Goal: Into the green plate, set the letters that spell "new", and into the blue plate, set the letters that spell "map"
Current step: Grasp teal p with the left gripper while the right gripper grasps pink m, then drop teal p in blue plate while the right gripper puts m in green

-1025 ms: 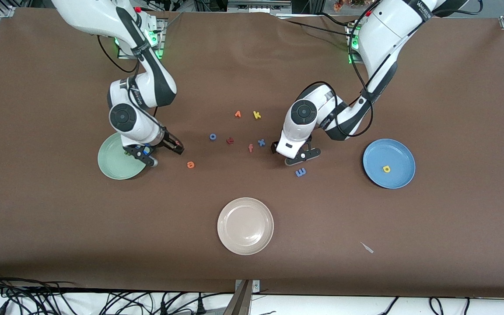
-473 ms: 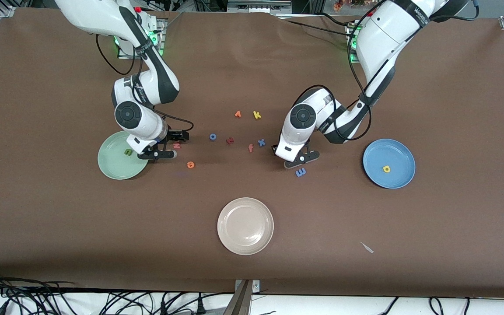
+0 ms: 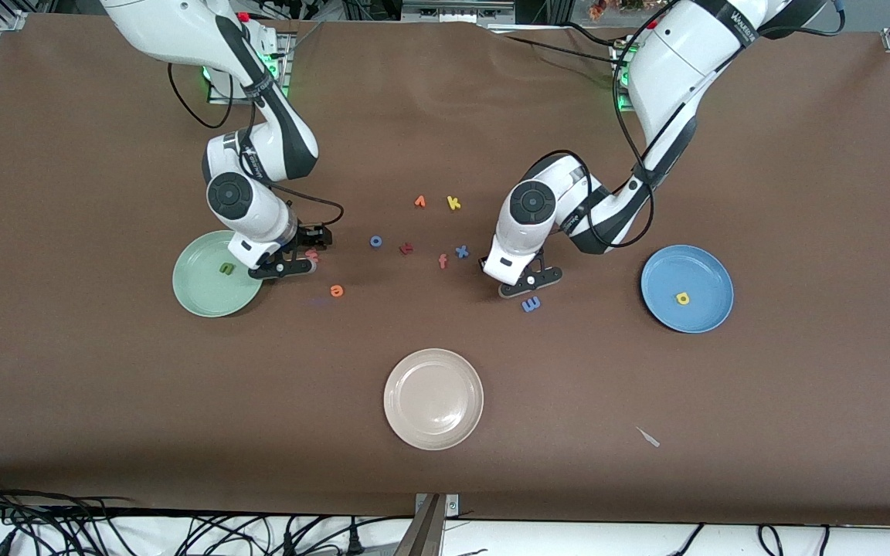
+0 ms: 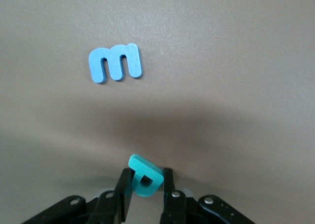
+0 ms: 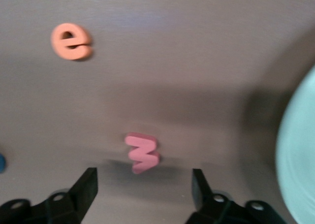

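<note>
My left gripper (image 3: 511, 279) is shut on the teal "p" (image 4: 145, 177), held tilted between its fingers just above the table. The blue "m" (image 4: 115, 62) lies flat beside it, nearer the front camera (image 3: 531, 304). The yellow "a" (image 3: 682, 298) rests in the blue plate (image 3: 704, 266). My right gripper (image 5: 143, 174) is open and low over the table, with the salmon "w" (image 5: 142, 152) between its fingers and untouched (image 3: 311, 255). The orange "e" (image 3: 336, 290) lies nearby (image 5: 72, 41). The olive "n" (image 3: 225, 268) sits in the green plate (image 3: 198, 289).
A cream-white plate (image 3: 433, 421) sits nearest the front camera. Spare letters lie mid-table: an orange one (image 3: 419, 201), yellow "k" (image 3: 453, 203), blue "o" (image 3: 375, 242), dark red one (image 3: 406, 248), orange "f" (image 3: 443, 262), blue "x" (image 3: 461, 251). A small pale scrap (image 3: 648, 437) lies near the front edge.
My right gripper swung off the green plate, leaving the "n" uncovered there, and now straddles the "w". My left gripper closed on the "p" and barely shifted.
</note>
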`<state>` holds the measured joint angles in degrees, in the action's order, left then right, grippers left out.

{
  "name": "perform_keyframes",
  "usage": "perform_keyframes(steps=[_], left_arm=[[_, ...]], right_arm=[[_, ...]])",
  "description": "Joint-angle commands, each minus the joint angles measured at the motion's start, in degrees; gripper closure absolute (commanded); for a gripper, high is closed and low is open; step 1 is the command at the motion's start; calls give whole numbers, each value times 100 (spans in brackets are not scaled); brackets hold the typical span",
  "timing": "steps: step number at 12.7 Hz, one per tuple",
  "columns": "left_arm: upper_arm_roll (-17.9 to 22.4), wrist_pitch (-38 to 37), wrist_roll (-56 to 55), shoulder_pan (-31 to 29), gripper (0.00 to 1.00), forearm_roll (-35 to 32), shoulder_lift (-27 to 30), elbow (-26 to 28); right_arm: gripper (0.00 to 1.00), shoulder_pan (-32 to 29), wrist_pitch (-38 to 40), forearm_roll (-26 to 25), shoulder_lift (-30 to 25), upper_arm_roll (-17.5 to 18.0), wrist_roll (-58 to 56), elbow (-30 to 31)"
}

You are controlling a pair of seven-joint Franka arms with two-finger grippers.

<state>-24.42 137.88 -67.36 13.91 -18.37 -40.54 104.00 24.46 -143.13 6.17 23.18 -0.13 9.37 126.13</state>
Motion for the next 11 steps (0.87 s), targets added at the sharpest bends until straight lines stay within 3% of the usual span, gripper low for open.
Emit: perform_keyframes(steps=[1,5,9,11], left_arm=[[60,-50,-129,24,81,-290,-130,-90],[34,-487,195,-212,87,-281,63,-151],[-28,-1612,1923,-704,87,60,423,-284],[-28,-2096,2908,-1046,87,202,625,-284]], right_arm=[[41,147,-206,-335,64,-14,3,-1],[43,147,-356,-625,143,-23,12,8],[48,138,-514,-625,240,-23,12,8],[82,129,-523,-625,240,-31,-14,8]])
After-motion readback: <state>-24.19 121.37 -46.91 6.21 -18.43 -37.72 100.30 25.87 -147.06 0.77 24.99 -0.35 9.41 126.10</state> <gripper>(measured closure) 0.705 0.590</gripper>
